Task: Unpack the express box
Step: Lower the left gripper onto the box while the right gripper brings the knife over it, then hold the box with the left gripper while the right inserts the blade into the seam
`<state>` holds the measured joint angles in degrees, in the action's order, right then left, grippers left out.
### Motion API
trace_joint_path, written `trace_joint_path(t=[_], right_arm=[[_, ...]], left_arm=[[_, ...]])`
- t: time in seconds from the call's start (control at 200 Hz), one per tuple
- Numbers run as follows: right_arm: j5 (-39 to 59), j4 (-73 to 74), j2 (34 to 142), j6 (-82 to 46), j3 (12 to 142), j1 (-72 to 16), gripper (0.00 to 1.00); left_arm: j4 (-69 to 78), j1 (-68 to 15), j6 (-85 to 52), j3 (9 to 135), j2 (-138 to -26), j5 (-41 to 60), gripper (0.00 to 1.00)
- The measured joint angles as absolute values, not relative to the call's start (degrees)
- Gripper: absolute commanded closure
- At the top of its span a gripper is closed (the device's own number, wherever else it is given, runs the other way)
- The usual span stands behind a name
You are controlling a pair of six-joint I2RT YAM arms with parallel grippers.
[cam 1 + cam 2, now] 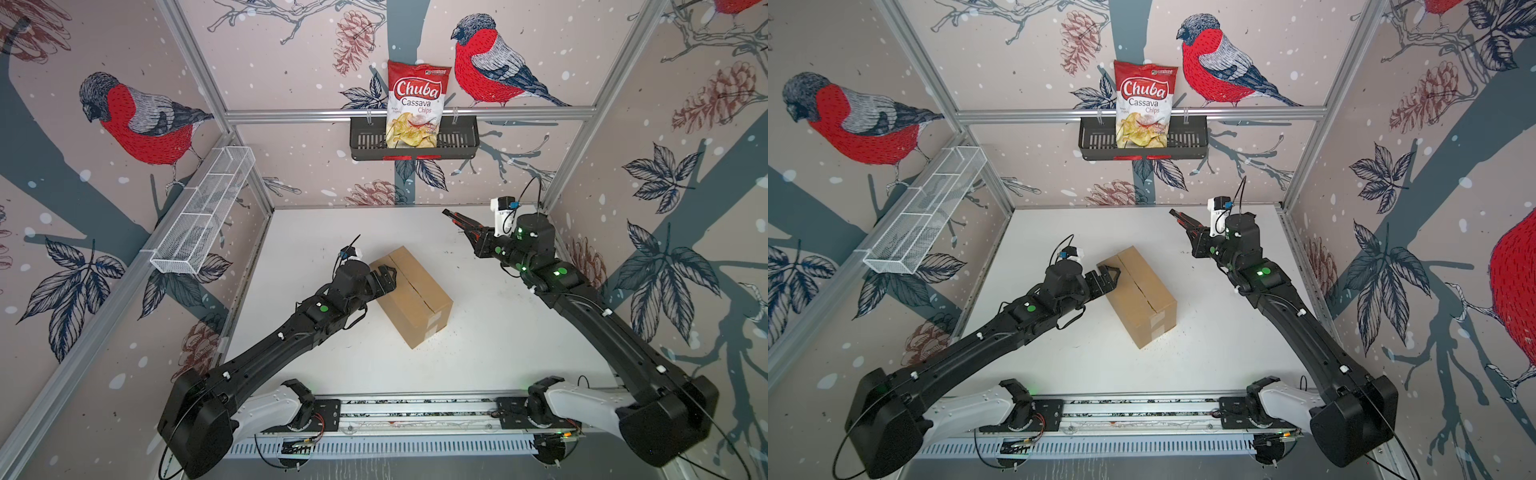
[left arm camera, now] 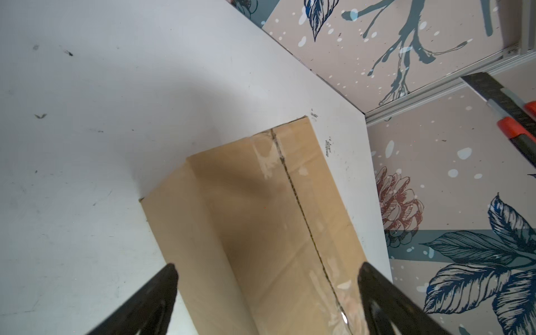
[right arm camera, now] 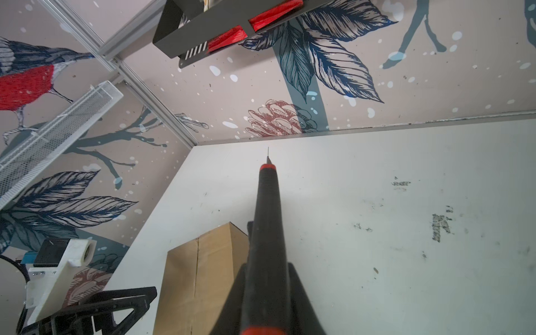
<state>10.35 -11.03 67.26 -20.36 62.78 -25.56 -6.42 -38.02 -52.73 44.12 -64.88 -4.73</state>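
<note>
Saw express box [image 1: 409,297] lying closed on worktop [image 1: 498,332], far-left end at left hand [image 1: 386,276], spread wide, gripping nothing; well apart from right hand [image 1: 469,228], clamped on craft knife [image 3: 265,217].

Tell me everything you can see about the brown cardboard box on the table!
The cardboard box is plain brown, long and shoebox-shaped. It lies flat on the white table, turned at a slant. Its top flaps are down, meeting at a dark centre seam with shiny clear tape and pale tape scars. Two tape patches show on one end. The left gripper stands open around its far end; whether it touches is unclear.
</note>
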Motion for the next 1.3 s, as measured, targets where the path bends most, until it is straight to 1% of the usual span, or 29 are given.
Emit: trace_joint_path(t=[0.26,0.625,0.901,1.301], right_arm=[[7.4,-14.3,67.3,-16.6,63.9,-29.7,1.00],[3.1,-16.9,69.1,-13.0,66.4,-38.7,1.00],[0.5,-18.5,71.8,-11.6,68.0,-43.3,1.00],[-3.7,-21.0,76.1,-9.0,70.8,-49.4,1.00]], left_arm=[[-2.2,-37.3,-53.7,40.1,-66.3,-5.9,0.04],[5.3,-35.4,-55.6,35.2,-66.7,-6.6,0.04],[10.8,-34.7,-55.7,34.9,-67.4,-6.2,0.04],[16.1,-34.2,-56.6,34.1,-72.8,-4.5,0.05]])
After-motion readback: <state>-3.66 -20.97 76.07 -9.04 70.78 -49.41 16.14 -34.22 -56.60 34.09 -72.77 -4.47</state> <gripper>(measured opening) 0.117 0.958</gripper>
